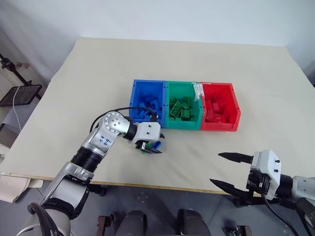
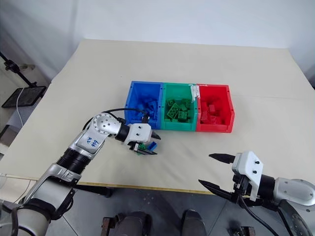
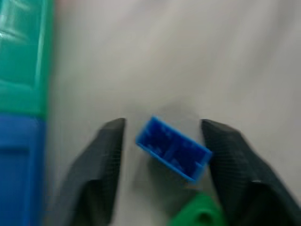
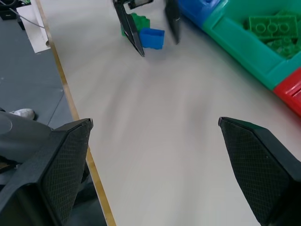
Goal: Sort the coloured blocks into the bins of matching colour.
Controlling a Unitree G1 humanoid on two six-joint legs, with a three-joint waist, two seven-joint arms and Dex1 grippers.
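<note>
Nearest the head camera, at the lower right of the frame, my right hand (image 1: 230, 170) hangs off the desk's front edge with its two black fingers spread wide and nothing between them; it touches nothing.

Most of the sorting looks done, as I judge it. Three open-topped plastic bins sit joined in a row at the centre of the frame on the pale desk (image 1: 98, 69): the blue bin (image 1: 147, 86) on the left already holds a heap of blue studded bricks, the green bin (image 1: 183, 87) in the middle holds green ones, and the red bin (image 1: 220, 88) on the right holds red ones. What I can see left on the desk is two pieces just below the blue bin's front wall: a small blue studded plastic brick (image 3: 173, 149) and a small green plastic brick (image 3: 197, 214) lying just beside it, possibly touching.

My left hand (image 1: 149, 146) is down over that pair, left of centre. In its wrist view the fingers stand apart, one on each side of the blue brick, with a slim gap on the left and the right finger (image 3: 230, 155) at or very near the brick's corner. I read the hand as bracketing the blue brick, not yet clamped on it. The green brick sits low beside the right finger and could get nudged.
</note>
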